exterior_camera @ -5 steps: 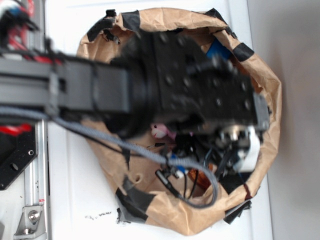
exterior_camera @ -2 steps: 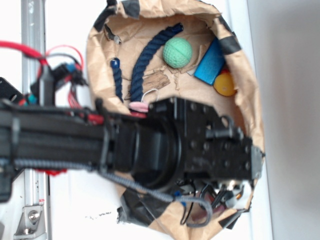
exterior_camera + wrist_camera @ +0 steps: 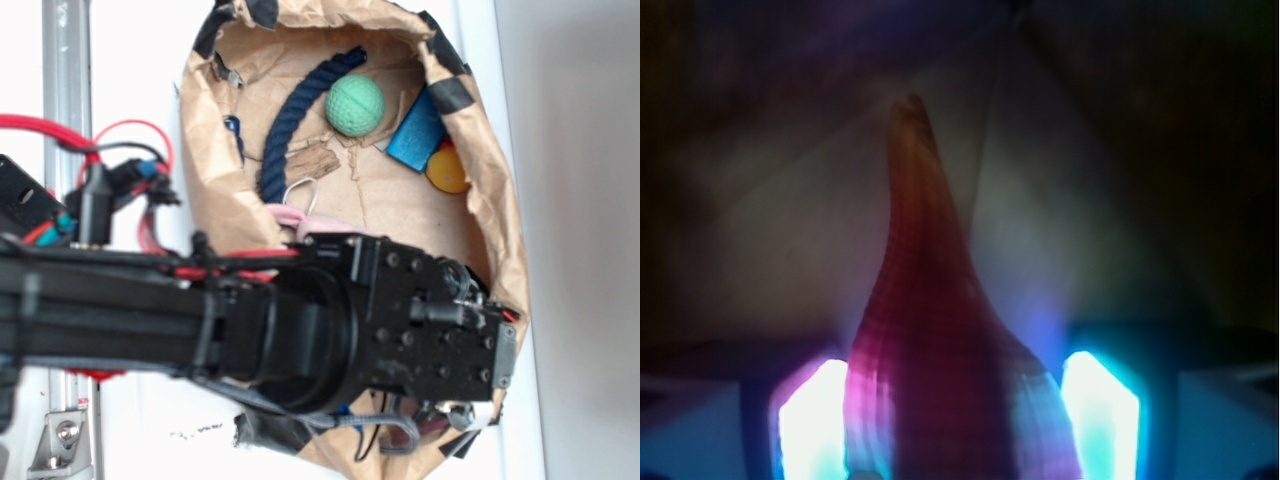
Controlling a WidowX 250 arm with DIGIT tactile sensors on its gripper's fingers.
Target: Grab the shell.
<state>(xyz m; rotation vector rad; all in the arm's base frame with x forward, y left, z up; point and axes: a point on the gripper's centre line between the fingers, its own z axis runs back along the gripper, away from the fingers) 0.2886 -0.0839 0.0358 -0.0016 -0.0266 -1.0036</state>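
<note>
At the wrist view's lower centre, the shell (image 3: 940, 360) stands between the gripper (image 3: 958, 420) fingers, apparently pinched. Outside, a taped brown paper bag (image 3: 490, 210) lies on the white worktop (image 3: 130, 60), grey floor at right.

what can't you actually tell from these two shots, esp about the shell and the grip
- Exterior: the shell is hidden under the arm; the gripper too.
- Wrist: shell sits between the glowing fingers, but glare and darkness hide any contact; its base is cut off at the bottom edge.
- Exterior: the pink toy is mostly covered by the arm.
</note>
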